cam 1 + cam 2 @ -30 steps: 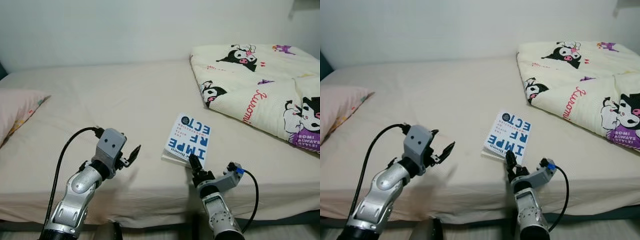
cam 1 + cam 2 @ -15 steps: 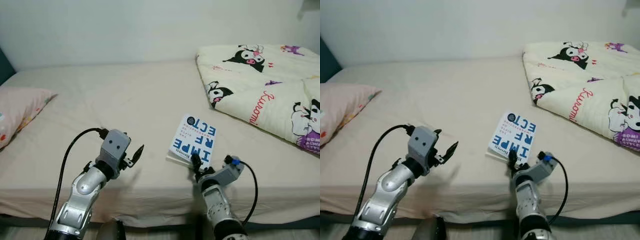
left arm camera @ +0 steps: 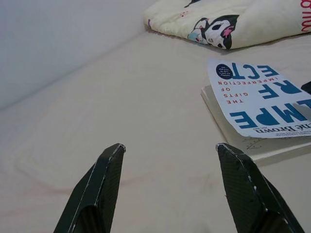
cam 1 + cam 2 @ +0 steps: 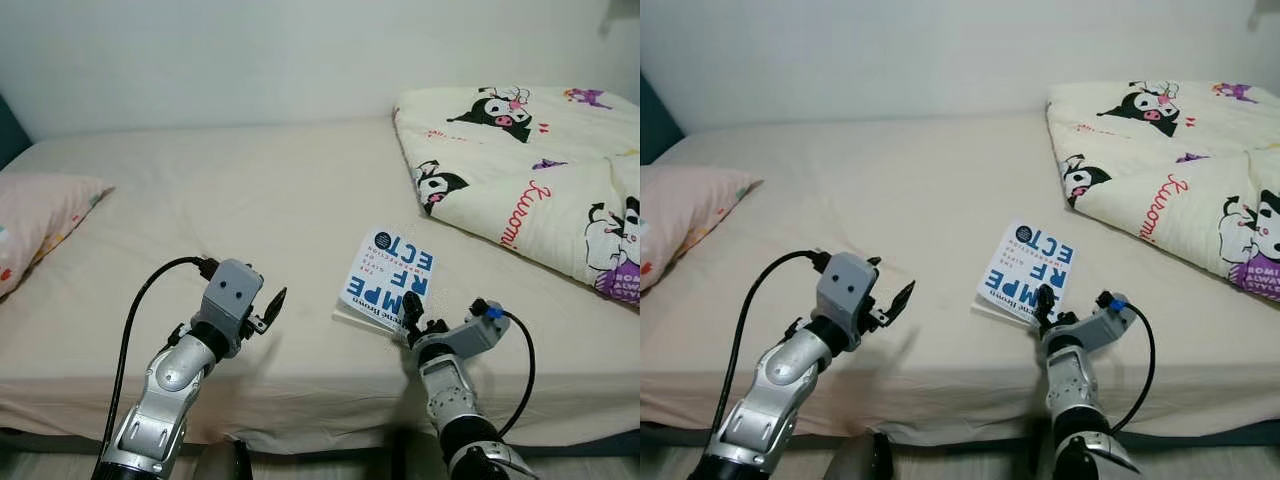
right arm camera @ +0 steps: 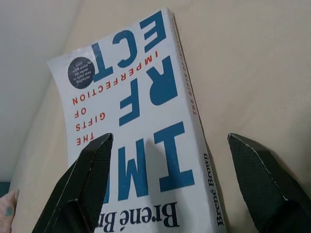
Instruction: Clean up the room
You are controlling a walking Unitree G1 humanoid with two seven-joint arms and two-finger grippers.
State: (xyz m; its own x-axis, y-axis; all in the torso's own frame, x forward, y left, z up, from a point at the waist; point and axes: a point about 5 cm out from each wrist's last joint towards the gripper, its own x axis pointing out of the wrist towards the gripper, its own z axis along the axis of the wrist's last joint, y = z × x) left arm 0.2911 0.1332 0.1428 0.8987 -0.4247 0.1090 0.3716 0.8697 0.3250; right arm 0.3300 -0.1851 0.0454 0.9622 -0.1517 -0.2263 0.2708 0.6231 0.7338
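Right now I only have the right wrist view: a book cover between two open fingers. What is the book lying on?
Observer: The book lies on a bed, near its front edge. The right gripper is at the book's near end.
Operator: Anything else on the bed close by?
Observer: A folded cartoon-print blanket lies behind and to the right of the book, apart from it.
Operator: And the other arm?
Observer: The left gripper hovers over bare sheet to the left of the book, fingers open, holding nothing.
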